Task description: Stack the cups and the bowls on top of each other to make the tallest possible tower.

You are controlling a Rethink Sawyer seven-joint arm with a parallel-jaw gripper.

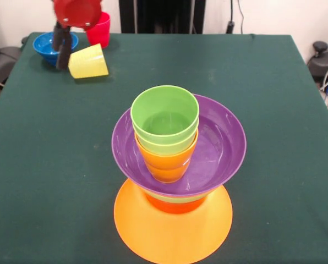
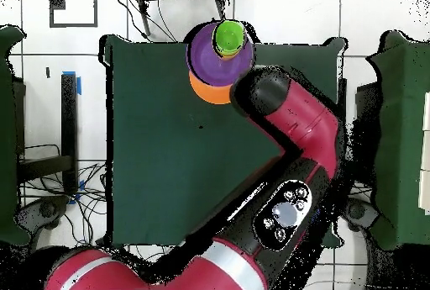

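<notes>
Glossy, smooth plastic throughout the tower (image 1: 178, 181): a purple bowl (image 1: 219, 148) catching window light on its inner wall, a lime green cup (image 1: 165, 118) and an orange cup (image 1: 167, 162) nested inside it, and a wide orange bowl (image 1: 153, 231) with a duller sheen at the base. The table (image 1: 274, 99) wears a matt dark green cloth, finely textured. Near its corner, a pale yellow cup (image 1: 88, 61), a red cup (image 1: 99, 28) and a blue bowl (image 1: 44, 45) show shiny plastic. The arm (image 2: 294, 123) has a smooth, glossy red shell.
</notes>
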